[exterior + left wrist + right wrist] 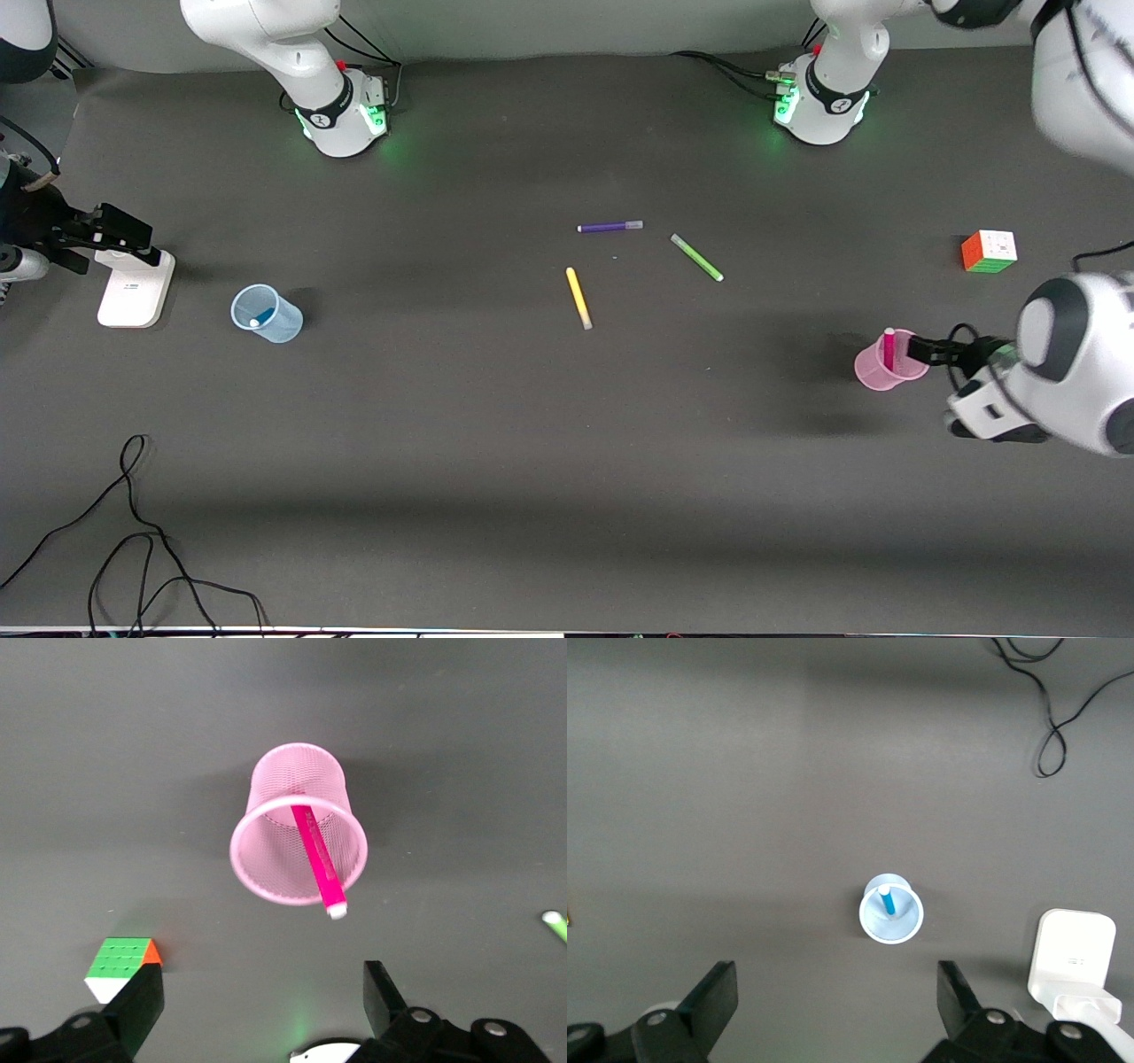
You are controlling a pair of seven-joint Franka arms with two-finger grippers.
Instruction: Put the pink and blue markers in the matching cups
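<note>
The pink marker (889, 347) stands tilted in the pale pink mesh cup (877, 370), white end up; both show in the left wrist view, marker (317, 858) and cup (298, 780). My left gripper (926, 350) is open and empty over the mat just beside that cup, toward the left arm's end of the table (263, 1001). The blue marker (262, 319) stands in the light-blue cup (268, 313); both show in the right wrist view, marker (886, 900) and cup (891, 918). My right gripper (133, 241) is open and empty over a white block, apart from the blue cup (835, 992).
A purple pen (609, 227), a green pen (696, 257) and a yellow pen (578, 298) lie mid-table. A colour cube (989, 251) sits near the left arm's end. The white block (135, 288) lies at the right arm's end. A black cable (133, 532) loops near the front edge.
</note>
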